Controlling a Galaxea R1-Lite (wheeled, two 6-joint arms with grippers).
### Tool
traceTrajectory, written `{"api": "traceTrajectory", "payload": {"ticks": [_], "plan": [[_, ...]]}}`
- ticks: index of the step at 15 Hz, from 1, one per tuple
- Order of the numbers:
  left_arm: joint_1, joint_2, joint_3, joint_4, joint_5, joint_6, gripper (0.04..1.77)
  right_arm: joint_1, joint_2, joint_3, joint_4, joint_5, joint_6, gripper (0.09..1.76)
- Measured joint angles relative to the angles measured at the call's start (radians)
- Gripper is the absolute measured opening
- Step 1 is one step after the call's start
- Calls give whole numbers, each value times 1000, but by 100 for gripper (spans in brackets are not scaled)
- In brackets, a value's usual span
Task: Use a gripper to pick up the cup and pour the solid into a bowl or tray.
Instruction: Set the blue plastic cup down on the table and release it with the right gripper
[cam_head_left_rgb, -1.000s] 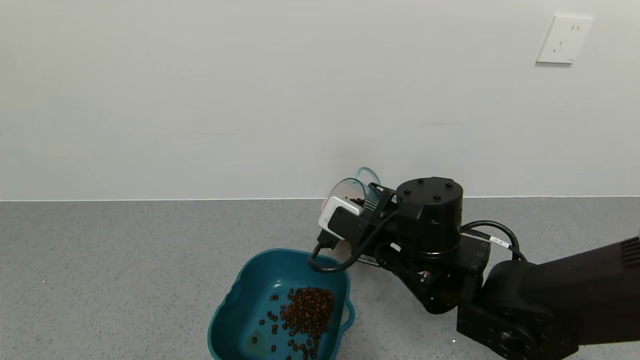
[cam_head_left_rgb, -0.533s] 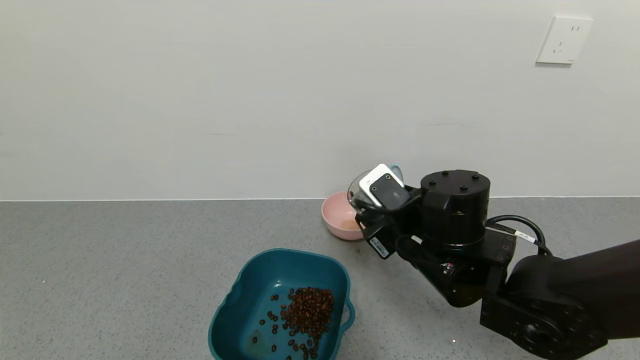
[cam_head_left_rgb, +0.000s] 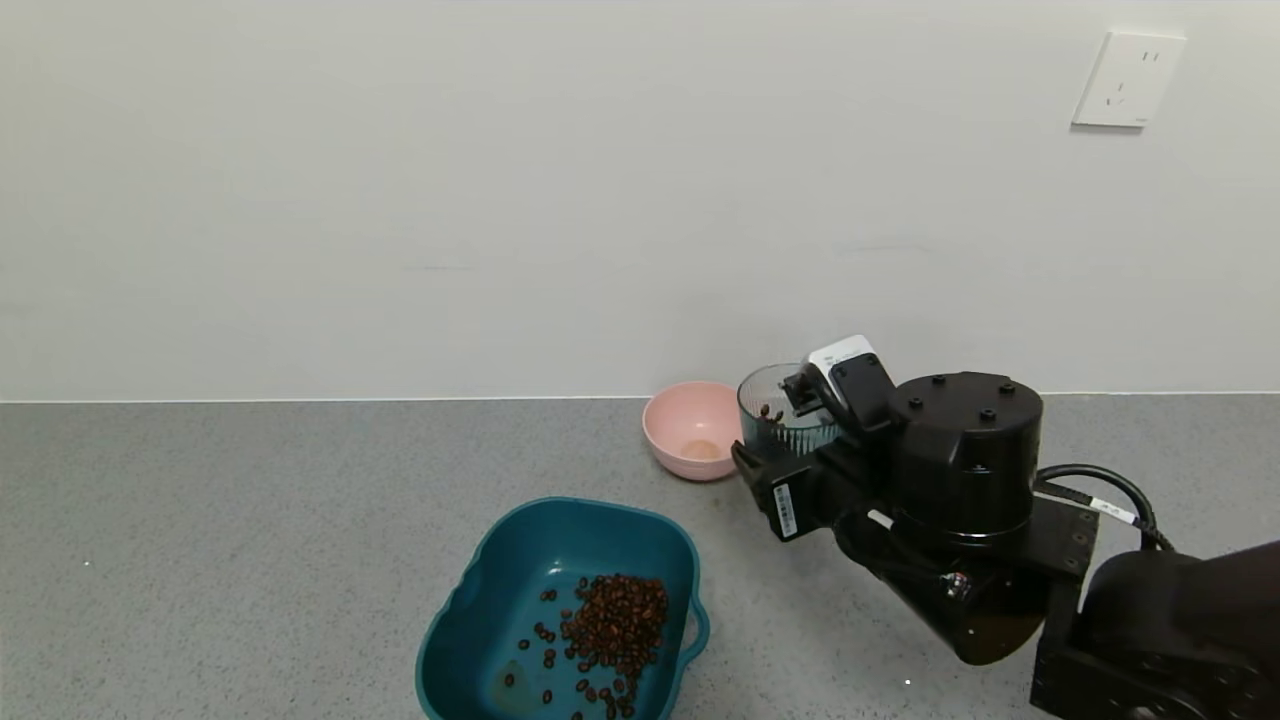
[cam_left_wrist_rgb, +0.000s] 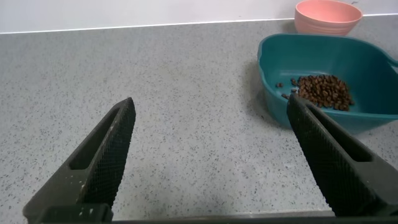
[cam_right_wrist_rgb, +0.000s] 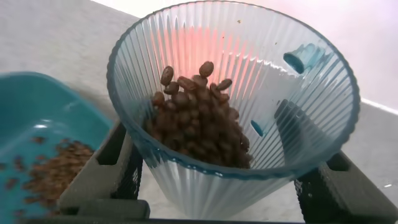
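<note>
My right gripper (cam_head_left_rgb: 790, 440) is shut on the ribbed blue-green cup (cam_head_left_rgb: 783, 412) and holds it nearly upright above the counter, right of the pink bowl and behind-right of the teal tub (cam_head_left_rgb: 470, 610). In the right wrist view the cup (cam_right_wrist_rgb: 249, 74) sits between the fingers (cam_right_wrist_rgb: 118, 168) and holds a heap of brown beans (cam_right_wrist_rgb: 199, 124). More beans (cam_head_left_rgb: 612, 625) lie in the tub. My left gripper (cam_left_wrist_rgb: 211, 130) is open and empty over bare counter, with the tub (cam_left_wrist_rgb: 273, 106) ahead of it; it is out of the head view.
A small round pink bowl (cam_head_left_rgb: 690, 430) stands near the wall, just left of the cup. A wall socket (cam_head_left_rgb: 1128, 80) is at the upper right. The grey speckled counter (cam_head_left_rgb: 250, 520) stretches to the left of the tub.
My right gripper has swung right and away from the tub, turning the cup from tilted to nearly upright. The pink bowl is now uncovered.
</note>
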Motion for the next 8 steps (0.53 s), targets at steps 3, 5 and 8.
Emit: {"api": "traceTrajectory", "payload": {"ticks": [3, 5, 8], "plan": [[0, 0, 0, 0, 0, 0, 175, 7, -16, 18, -6, -1, 90, 137], [0, 0, 0, 0, 0, 0, 175, 6, -16, 33, -37, -1, 119, 137], [0, 0, 0, 0, 0, 0, 175, -6, 20, 67, -132, -5, 121, 137]]}}
